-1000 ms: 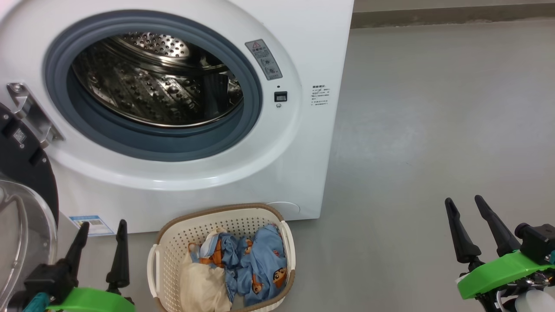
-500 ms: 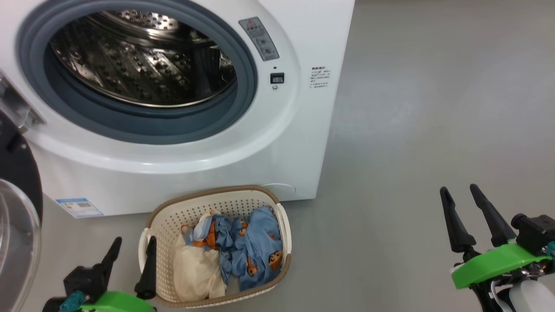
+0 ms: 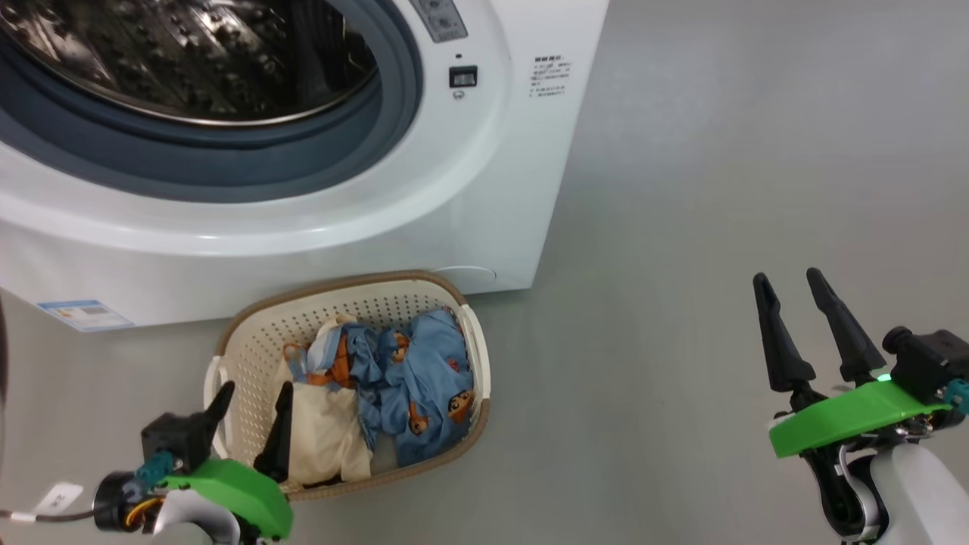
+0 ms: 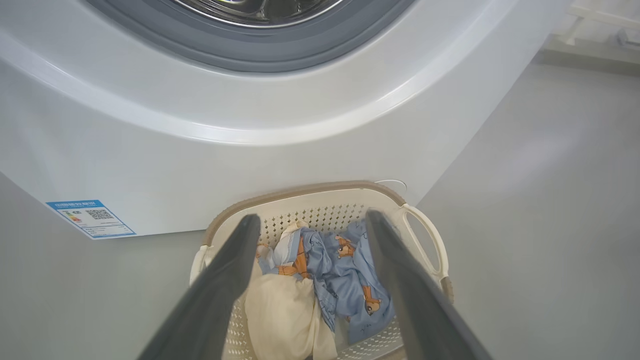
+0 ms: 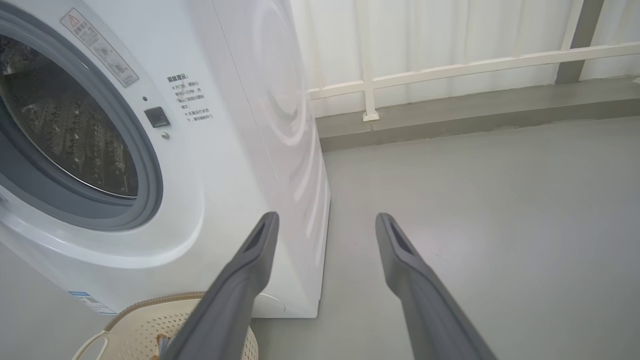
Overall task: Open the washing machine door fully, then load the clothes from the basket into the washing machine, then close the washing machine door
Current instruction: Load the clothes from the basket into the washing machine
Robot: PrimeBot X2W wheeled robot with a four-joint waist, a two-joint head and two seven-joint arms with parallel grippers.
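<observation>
The washing machine (image 3: 469, 189) stands open, its steel drum (image 3: 189, 53) ringed by the grey-blue gasket. The door is out of view. In front of it on the floor sits the basket (image 3: 250, 333), holding the clothes: light blue printed garments (image 3: 424, 378) and a cream cloth (image 3: 325, 431). My left gripper (image 3: 255, 393) is open, with nothing between its fingers, over the basket's near left corner. The left wrist view looks down past that gripper (image 4: 312, 217) onto the blue clothes (image 4: 350, 270) and the cream cloth (image 4: 280, 315). My right gripper (image 3: 787, 280) is open over bare floor, far right of the basket.
Grey floor (image 3: 681, 227) stretches to the right of the machine. A blue label sticker (image 3: 83, 314) marks the machine's lower left corner. In the right wrist view a white railing (image 5: 450, 67) and a low kerb run behind the machine (image 5: 225, 150).
The head camera has tilted down, so the machine slid up the view. My left gripper has moved right, from beside the basket to over its near left corner. Both grippers stay open.
</observation>
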